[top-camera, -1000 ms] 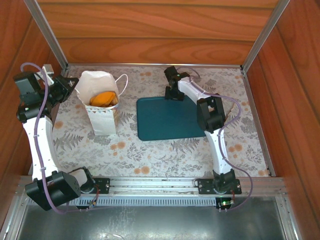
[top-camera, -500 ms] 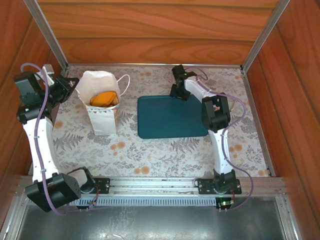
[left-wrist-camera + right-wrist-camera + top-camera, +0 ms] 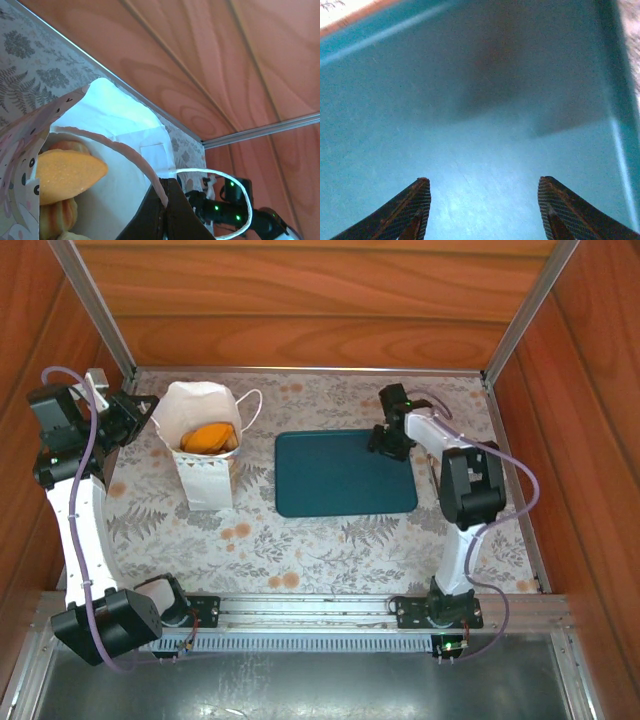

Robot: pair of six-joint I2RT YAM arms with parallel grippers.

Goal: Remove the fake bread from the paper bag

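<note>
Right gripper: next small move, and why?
Probably lower the right gripper a little: its jaws stand open and empty over the teal tray, the fake bread sits in the bag, and the left gripper pinches its rim.

The top view is evenly, softly lit and sharp throughout, with faint shadows on the desk and a dull sheen on the metal sheet at the near edge. Above the dark, shaded left jaws, the inner wall of the paper bag glows almost blown-out white. Ahead of the right jaws a broad soft shadow lies on the blurred teal tray, with pale glare between them.
</note>
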